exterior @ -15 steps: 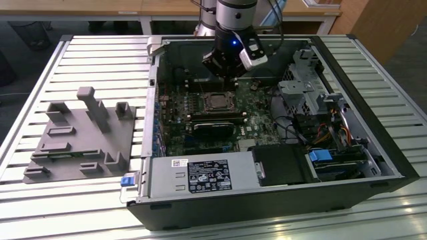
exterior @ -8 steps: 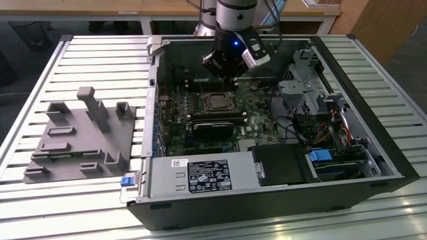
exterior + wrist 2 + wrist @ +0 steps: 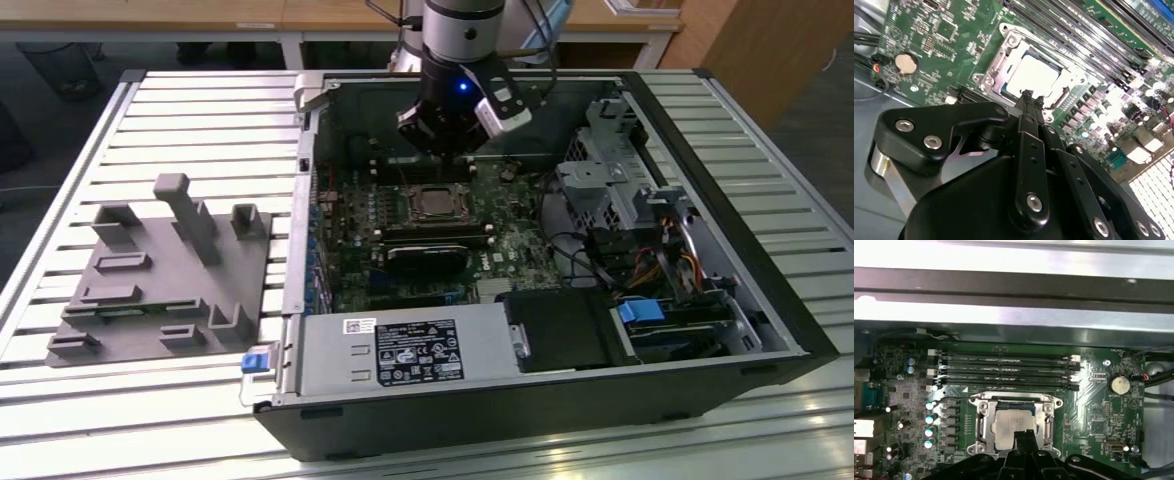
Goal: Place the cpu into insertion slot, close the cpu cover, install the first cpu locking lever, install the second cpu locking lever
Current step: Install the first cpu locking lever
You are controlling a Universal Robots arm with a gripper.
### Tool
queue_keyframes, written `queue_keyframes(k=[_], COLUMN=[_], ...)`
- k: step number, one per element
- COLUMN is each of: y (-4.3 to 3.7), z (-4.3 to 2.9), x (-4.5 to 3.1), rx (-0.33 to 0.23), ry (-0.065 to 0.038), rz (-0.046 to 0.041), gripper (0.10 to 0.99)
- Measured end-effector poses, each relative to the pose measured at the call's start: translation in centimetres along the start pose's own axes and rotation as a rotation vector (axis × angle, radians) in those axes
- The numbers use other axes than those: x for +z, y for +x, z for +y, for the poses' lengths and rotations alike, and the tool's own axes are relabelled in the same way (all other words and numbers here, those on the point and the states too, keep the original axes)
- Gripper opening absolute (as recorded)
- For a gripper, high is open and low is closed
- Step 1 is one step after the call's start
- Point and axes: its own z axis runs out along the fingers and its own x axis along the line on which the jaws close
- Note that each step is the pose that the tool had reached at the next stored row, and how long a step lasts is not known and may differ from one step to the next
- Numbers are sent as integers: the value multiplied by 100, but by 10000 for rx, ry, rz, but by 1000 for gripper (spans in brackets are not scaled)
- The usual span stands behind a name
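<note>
cpu (image 3: 1006, 425) in insertion slot (image 3: 1005, 404), cpu cover (image 3: 985, 422) down; gripper (image 3: 1030, 95) pinched abv.

- In the first wrist view the gripper (image 3: 1025, 433) covers the near edge of the cpu (image 3: 1010, 421) and of the cpu cover (image 3: 983, 421).
- In the second wrist view its black body hides part of the green motherboard (image 3: 949, 35).
- In the exterior view the arm (image 3: 462, 30) is cut off by the top edge; how the cpu cover is latched is too small to tell.
</note>
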Motion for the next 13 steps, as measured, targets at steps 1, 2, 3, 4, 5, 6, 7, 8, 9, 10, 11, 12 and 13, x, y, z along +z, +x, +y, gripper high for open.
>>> queue_keyframes(k=[1, 2, 3, 4, 5, 6, 7, 8, 9, 10, 11, 12, 13], y=[13, 16, 16, 17, 17, 17, 17, 17, 17, 17, 20, 26, 37], z=[0, 1, 1, 1, 0, 1, 2, 2, 2, 3, 3, 3, 4], x=[0, 0, 0, 0, -7, -24, -42, -58, -69, -76, -81, -82, -82], rx=[0, 1, -1, -1, -1, -1, 0, 1, 1, 1, 1, 0, 0], ry=[-2, -4, -4, -5, -2, -14, -19, -19, -18, -19, -18, -20, -22], rz=[-10, -11, -12, -13, -12, -12, -14, -13, -12, -13, -13, -14, -15], gripper=[106, 106, 106, 106, 106, 106, 106, 106, 106, 106, 106, 106, 106])
